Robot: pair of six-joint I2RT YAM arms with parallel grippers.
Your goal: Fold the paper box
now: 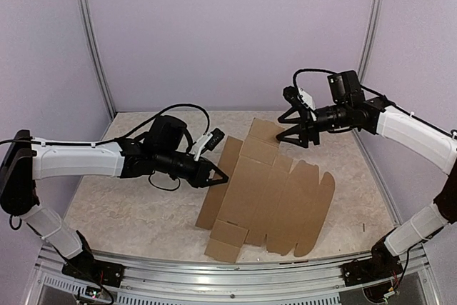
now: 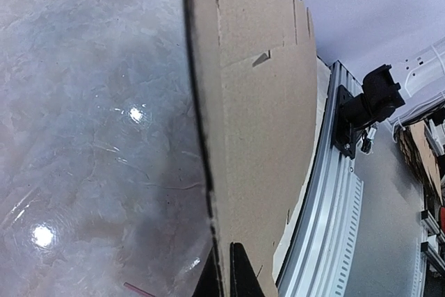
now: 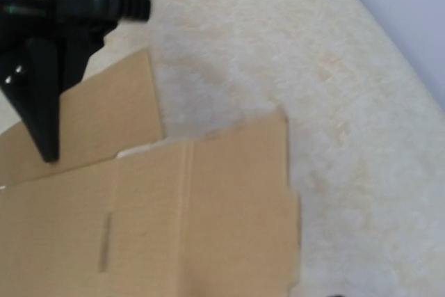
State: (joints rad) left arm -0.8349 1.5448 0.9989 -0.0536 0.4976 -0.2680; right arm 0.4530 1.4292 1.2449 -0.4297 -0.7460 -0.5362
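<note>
The paper box (image 1: 264, 191) lies in the middle of the worktop (image 1: 121, 205). It is a plain brown cardboard sheet, mostly opened out flat, running from just beyond the near aluminium rail (image 1: 235, 273) towards the far wall.

Nearest me a small square flap sticks out at its near left corner. To the right of that the sheet spreads into a wide panel whose right edge ends in rounded tabs, with stepped notches along its far side. Crease lines divide the middle into rectangular panels, and a narrow strip runs down the left side.

Partway along that left edge the left tool (image 1: 220, 175) reaches in from the left, its fingers pressed together on the cardboard's edge. From its wrist camera the thin edge sits right between the two dark tips, and it looks lifted a little, with a shadow on the worktop beneath.

Further back the sheet narrows to a couple of flaps, one with a short slit in it. The right tool (image 1: 298, 136) hangs over that far end with its fingers spread apart, holding nothing. Whether a tip touches the cardboard I cannot tell.
</note>
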